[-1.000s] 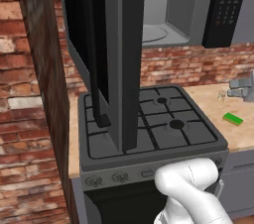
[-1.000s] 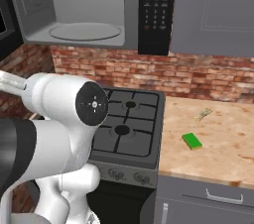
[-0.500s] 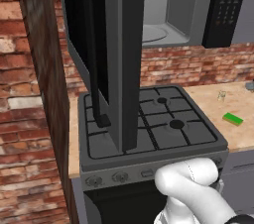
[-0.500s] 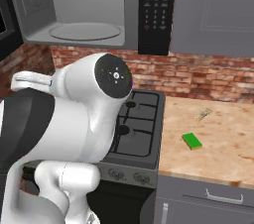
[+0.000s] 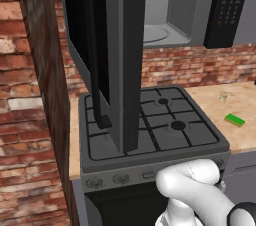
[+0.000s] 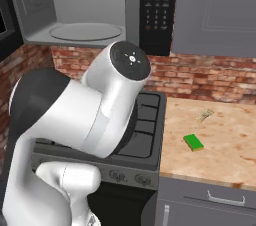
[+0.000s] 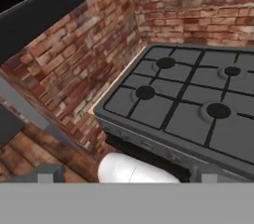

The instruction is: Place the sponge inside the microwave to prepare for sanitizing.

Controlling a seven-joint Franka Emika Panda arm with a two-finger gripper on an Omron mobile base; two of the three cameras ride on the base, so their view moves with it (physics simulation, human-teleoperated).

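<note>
Sponge (image 6: 193,142) lies untouched at right of frame on desk (image 6: 220,145); microwave (image 6: 75,7) door open for loading; end effector open.

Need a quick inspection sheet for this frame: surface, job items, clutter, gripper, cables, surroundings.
Surface: wooden counter right of the stove, flat.
Job's things: sponge lies on the counter, green side up, untouched; microwave above the stove, door swung open, turntable bare.
Clutter: small pale clear object behind the sponge.
Gripper: fingers visible; spread wide apart.
Cables: nothing seen.
Surroundings: brick wall, grey cabinet, drawer under the counter.
</note>
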